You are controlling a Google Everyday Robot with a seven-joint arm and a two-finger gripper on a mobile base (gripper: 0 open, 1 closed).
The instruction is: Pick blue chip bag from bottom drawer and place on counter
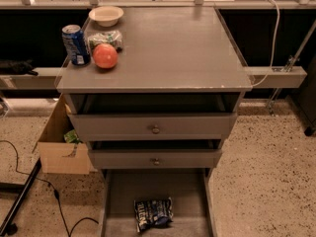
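The blue chip bag (153,213) lies crumpled on the floor of the pulled-out bottom drawer (190,196), near its front edge. Above it sit two upper grey drawers with round knobs, both slightly open. The counter (168,48) is the flat grey top of the cabinet, bare across its middle and right. The gripper and the arm are out of view.
On the counter's left back corner stand a blue soda can (75,44), a red apple (105,56), a green-and-white packet (106,37) and a pale bowl (106,15). A cardboard box (59,142) sits on the floor left of the cabinet, with black cables (49,186) nearby.
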